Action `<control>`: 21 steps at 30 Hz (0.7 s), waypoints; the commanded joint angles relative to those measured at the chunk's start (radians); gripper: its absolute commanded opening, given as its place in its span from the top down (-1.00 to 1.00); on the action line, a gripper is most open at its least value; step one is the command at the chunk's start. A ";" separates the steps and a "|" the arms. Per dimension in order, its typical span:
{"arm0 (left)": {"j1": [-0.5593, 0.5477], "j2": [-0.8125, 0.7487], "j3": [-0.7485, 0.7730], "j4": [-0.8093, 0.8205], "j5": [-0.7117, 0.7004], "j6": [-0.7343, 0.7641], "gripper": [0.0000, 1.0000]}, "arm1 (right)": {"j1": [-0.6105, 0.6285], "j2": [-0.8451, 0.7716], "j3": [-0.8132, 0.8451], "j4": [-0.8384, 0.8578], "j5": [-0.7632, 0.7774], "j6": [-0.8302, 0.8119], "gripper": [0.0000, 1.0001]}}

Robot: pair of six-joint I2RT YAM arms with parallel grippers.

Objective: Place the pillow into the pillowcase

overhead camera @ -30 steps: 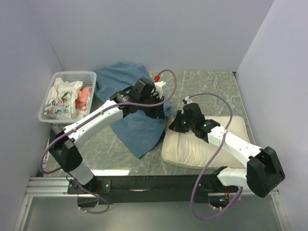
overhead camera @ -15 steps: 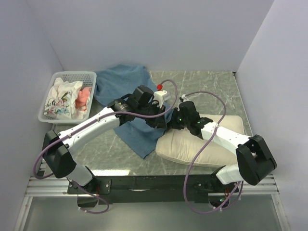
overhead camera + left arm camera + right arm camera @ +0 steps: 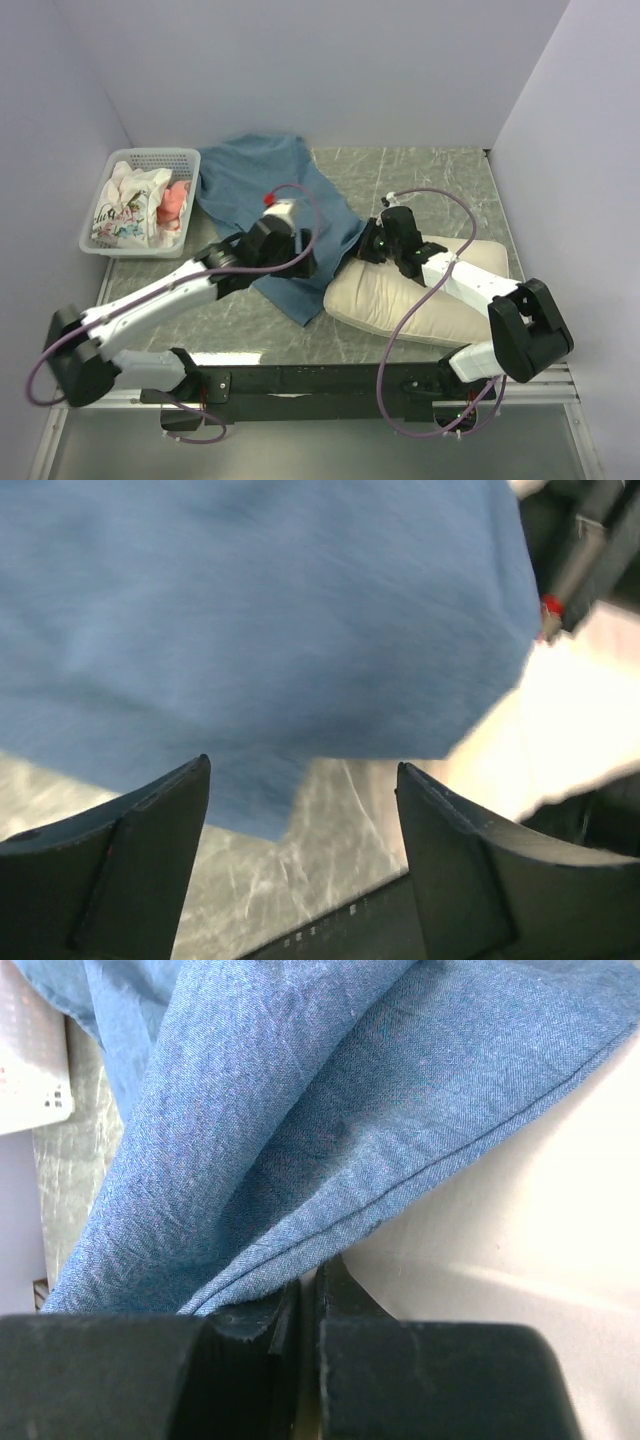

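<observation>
The blue pillowcase (image 3: 258, 185) lies wrinkled from the back of the table towards the front middle, with its near edge draped over the left end of the cream pillow (image 3: 425, 305). My right gripper (image 3: 366, 248) is shut at that end of the pillow. In the right wrist view its jaws (image 3: 310, 1285) pinch cream pillow (image 3: 520, 1210) cloth, and the pillowcase (image 3: 300, 1110) hem lies across the left finger. My left gripper (image 3: 304, 267) is open and empty over the pillowcase's near tip; the pillowcase (image 3: 260, 610) sits beyond its fingers (image 3: 160, 830), with the pillow (image 3: 570, 710) to the right.
A white plastic basket (image 3: 150, 153) with white floral and pink cloths (image 3: 125, 205) stands at the back left. Grey walls close in the table (image 3: 440, 175) on three sides. The metal rail (image 3: 330, 380) runs along the near edge, just in front of the pillow.
My left gripper has opened, let go of the pillowcase and drawn back towards the near left; the cloth still stands up in a fold by my right gripper. The pillow has slid left with my right gripper, under the pillowcase's edge.
</observation>
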 commanded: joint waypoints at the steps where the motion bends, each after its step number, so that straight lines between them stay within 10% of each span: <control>1: -0.006 -0.206 -0.150 0.084 -0.254 -0.183 -0.53 | -0.008 0.016 0.037 0.063 -0.084 0.005 1.00; 14: -0.116 -0.067 -0.369 0.447 -0.075 -0.200 0.04 | -0.032 0.005 0.083 0.020 -0.263 -0.003 1.00; 21: -0.162 0.031 -0.403 0.630 -0.099 -0.301 -0.36 | -0.071 -0.001 0.084 0.025 -0.369 0.015 1.00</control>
